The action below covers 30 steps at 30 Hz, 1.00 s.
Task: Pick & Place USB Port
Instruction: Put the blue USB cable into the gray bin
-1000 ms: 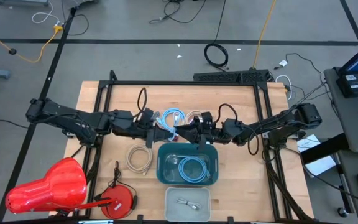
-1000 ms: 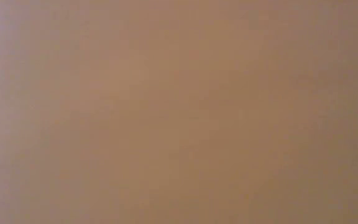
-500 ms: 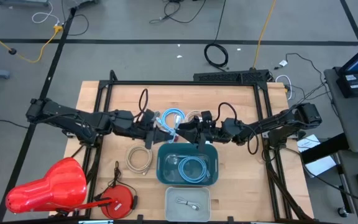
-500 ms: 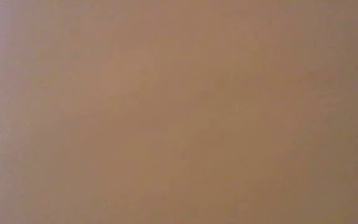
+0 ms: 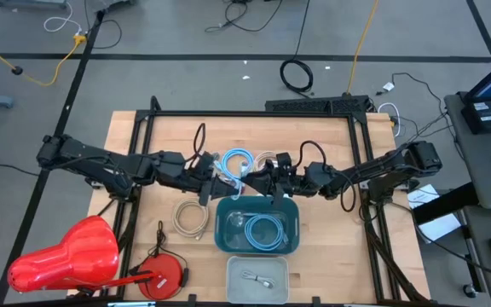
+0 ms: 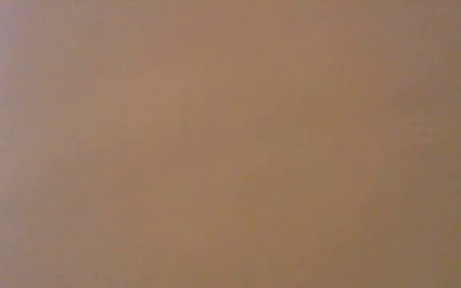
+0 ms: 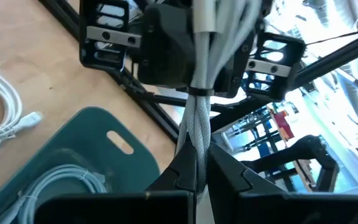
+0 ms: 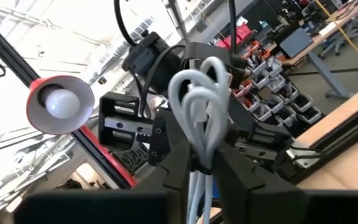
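A bundled white-grey cable (image 5: 238, 181) hangs between my two grippers, high above the far rim of the teal bin (image 5: 290, 209). My left gripper (image 5: 222, 178) is shut on one end and my right gripper (image 5: 253, 181) on the other. In the left wrist view the twisted bundle (image 7: 197, 121) runs from my left gripper (image 7: 199, 177) to the right gripper. In the right wrist view its loops (image 8: 197, 102) stand above my right gripper (image 8: 202, 167). The bin holds a coiled blue-grey cable (image 5: 266, 231). The low view shows only a blank tan surface. My left gripper pinches the twisted stretch of the bundle (image 7: 197, 158) between its two fingers, coming level from the table's left, along the cable. The bundle is lifted clear of the table. My right gripper pinches the bundle just below its looped end (image 8: 202, 149) between its two fingers, coming level from the table's right. The loops stick out past the fingertips, clear of the table.
A blue cable coil (image 5: 236, 161) and a pale coil (image 5: 268, 159) lie behind the grippers. A white cable coil (image 5: 191, 218) lies left of the bin. A grey tray (image 5: 257, 266) with a small cable sits at the near edge. A red lamp (image 5: 66, 256) stands near left.
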### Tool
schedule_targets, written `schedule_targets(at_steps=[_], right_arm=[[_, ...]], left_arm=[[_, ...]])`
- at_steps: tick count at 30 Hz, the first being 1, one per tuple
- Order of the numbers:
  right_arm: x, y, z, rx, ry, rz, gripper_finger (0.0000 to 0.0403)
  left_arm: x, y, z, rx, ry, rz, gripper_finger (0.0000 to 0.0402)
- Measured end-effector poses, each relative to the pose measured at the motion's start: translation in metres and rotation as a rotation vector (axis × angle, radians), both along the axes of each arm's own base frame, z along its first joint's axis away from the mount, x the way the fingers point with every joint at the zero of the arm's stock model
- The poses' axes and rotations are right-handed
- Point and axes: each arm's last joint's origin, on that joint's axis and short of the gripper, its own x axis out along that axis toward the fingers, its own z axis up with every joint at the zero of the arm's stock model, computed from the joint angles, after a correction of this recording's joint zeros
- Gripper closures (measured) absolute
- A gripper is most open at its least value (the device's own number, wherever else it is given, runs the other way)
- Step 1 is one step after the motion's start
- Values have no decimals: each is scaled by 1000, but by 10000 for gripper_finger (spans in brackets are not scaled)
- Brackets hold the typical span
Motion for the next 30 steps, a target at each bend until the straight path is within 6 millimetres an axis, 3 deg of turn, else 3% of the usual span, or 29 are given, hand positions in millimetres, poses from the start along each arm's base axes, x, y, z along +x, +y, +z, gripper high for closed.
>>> schedule_targets(at_steps=[3,10,15,21,27,30], right_arm=[[0,0,0,-6,-4,-2,372],[0,0,0,-4,3,19,352],[0,3,-1,-12,5,45,364],[2,6,-9,-28,63,80,384],[1,8,-6,-18,49,95,384],[0,13,-7,-23,72,191,384]], left_arm=[[0,0,1,8,-17,-5,376],[-7,-1,13,1,-87,-85,247],[-25,-1,32,-5,-172,-74,192],[-55,3,60,24,-321,-2,187],[-68,8,59,54,-254,69,194],[-69,9,51,66,-171,99,195]])
